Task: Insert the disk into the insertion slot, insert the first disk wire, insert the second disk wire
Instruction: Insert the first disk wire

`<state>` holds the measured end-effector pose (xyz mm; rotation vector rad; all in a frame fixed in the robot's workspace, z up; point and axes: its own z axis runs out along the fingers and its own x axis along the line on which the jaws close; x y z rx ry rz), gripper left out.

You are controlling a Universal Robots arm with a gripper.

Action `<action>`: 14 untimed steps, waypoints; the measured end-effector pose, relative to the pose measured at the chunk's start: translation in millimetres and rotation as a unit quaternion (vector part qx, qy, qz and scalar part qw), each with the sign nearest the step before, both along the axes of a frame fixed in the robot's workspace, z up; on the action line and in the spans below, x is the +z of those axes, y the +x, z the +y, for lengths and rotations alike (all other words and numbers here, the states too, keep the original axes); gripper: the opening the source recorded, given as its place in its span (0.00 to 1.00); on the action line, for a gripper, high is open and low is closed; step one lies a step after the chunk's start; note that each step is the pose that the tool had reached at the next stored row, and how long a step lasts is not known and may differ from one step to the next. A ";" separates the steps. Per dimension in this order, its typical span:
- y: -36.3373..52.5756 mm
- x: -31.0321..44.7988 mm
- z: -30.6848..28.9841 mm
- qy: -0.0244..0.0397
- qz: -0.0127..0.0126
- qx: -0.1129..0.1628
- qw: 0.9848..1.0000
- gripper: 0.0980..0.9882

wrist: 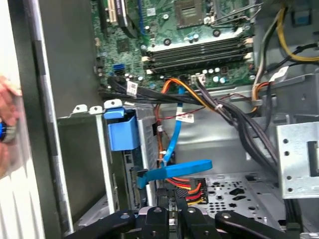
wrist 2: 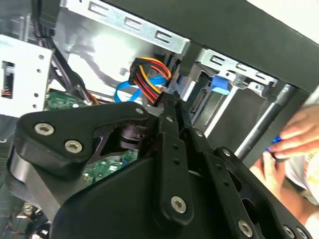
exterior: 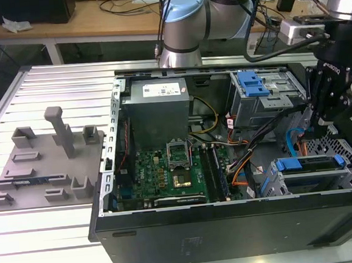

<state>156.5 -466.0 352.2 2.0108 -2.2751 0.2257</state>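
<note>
**Clerk:** Largest items first. What carries the work?

**Inspector:** A slatted metal tabletop [exterior: 56, 86]. On it lies an open computer case [exterior: 232, 224], and the robot arm [exterior: 183, 27] stands behind the case. A grey fixture tray [exterior: 44, 166] lies just beside the case at the exterior view's left, well apart from the work.

**Clerk:** The cages?

**Inspector:** Two. The taller cage with the blue latch [exterior: 250, 101] is not the one concerned. The insertion slot [exterior: 351, 154] is the low perforated cage by the case's near wall, at the exterior view's right. The disk [exterior: 313, 170] lies inside it, with its blue carrier [wrist: 122, 133] showing at the cage mouth. I judge that step done.

**Clerk:** The claw?

**Inspector:** In the first wrist view the claw [wrist: 173, 198] hangs close to the disk's end. Its fingers are drawn together, and I judge they pinch the plug of the coloured disk wire [wrist: 193, 188]. The blue disk wire [wrist: 174, 171] loops just beside it. I cannot tell whether its end is seated.

**Clerk:** Step in hand?

**Inspector:** A wire insertion, in my judgement. I cannot tell which of the two. It calls for the plug to be held square to the socket on the disk's end and pressed straight in. The blue loop must be kept out of the path.

**Clerk:** Anything further?

**Inspector:** A person's hand [wrist 2: 294, 137] just outside the case wall, apart from the claw.
</note>
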 end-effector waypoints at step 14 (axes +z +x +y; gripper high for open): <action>11.8 2.4 -3.9 0.022 0.025 0.000 0.999 0.07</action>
